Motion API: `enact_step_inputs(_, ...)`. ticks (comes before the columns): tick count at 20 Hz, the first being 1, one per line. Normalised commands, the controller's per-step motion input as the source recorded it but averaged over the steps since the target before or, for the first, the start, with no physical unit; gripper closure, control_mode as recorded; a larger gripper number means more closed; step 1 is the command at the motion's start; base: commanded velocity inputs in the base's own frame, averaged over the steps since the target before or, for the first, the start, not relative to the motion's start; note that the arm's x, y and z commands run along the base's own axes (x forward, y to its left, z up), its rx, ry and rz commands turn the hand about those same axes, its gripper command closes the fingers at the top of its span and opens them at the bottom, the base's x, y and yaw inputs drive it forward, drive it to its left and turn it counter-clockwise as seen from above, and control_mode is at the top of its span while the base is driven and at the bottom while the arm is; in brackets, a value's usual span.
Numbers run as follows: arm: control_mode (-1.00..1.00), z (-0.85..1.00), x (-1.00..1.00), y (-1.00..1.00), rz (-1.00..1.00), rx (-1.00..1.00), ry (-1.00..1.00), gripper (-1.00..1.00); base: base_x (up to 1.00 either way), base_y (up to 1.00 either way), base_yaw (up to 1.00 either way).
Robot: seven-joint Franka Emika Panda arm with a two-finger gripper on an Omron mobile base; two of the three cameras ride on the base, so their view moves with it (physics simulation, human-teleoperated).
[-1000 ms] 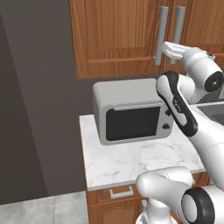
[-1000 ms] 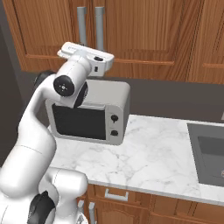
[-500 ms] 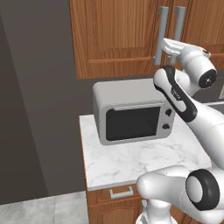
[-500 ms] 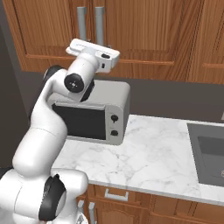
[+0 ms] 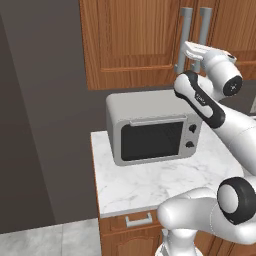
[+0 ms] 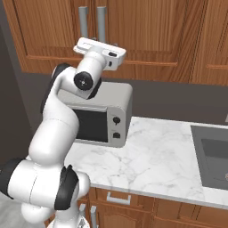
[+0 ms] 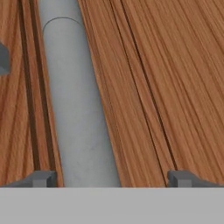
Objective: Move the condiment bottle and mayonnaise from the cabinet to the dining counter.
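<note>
The cabinet is a reddish-brown wall unit, and its panelled doors are shut. The condiment bottle and the mayonnaise are hidden from view, and the dining counter is out of view. My gripper is raised in front of the two grey bar handles at the door seam. In the hand view one handle runs lengthwise between my open fingertips, left of the gripper's centre, with nothing gripped. The door wood is very close.
A grey microwave stands on the narrow marble worktop directly under the cabinet and below my arm. A sink is set into the worktop at the right. A dark wall closes off the left side.
My hand has risen a little and moved in closer to the cabinet doors by the handles. The jaws have stayed wide open.
</note>
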Motion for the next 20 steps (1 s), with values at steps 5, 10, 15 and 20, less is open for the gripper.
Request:
enact_step_inputs(5,-1.0,0.0,0.5,-0.04,0.0,0.0,0.0,1.0,0.0,0.0,0.0)
enact_step_inputs(10,-1.0,0.03,0.17,-0.14,0.0,0.0,0.0,1.0,0.0,0.0,0.0)
enact_step_inputs(15,-1.0,0.09,0.0,-0.67,0.0,0.0,-0.02,1.0,0.0,0.0,0.0)
enact_step_inputs(20,-1.0,0.13,-0.25,-0.86,0.0,0.0,-0.05,1.0,0.0,0.0,0.0)
